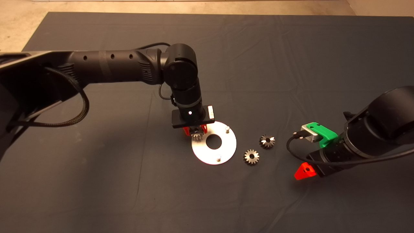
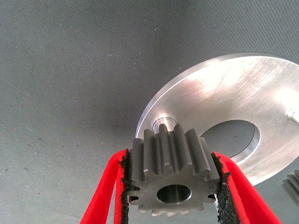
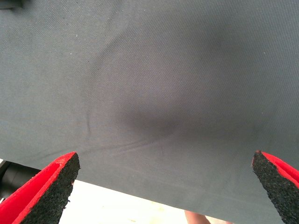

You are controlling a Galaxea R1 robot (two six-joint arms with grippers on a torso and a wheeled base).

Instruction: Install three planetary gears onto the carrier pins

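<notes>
Being held between the closed fingers of the left gripper [image 1: 195, 132], one gear [image 2: 174, 175] is being brought over the pin [image 2: 164, 122] at the disc's [image 1: 226, 150] ten o'clock. Its hole must be lined up, then lowered. Two gears [image 1: 251, 157] are waiting at three o'clock; the right gripper [image 1: 304, 171] is being kept wide open, empty.

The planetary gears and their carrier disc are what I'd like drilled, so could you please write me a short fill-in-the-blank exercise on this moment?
1. The left gripper is shut on one ____.
2. ____ planetary gears lie on the mat, beside the disc.
3. The right gripper's fingers are ____ and hold nothing.
4. ____ carrier pins show bare in the head view.

Missing words: gear; Two; open; Two
</notes>
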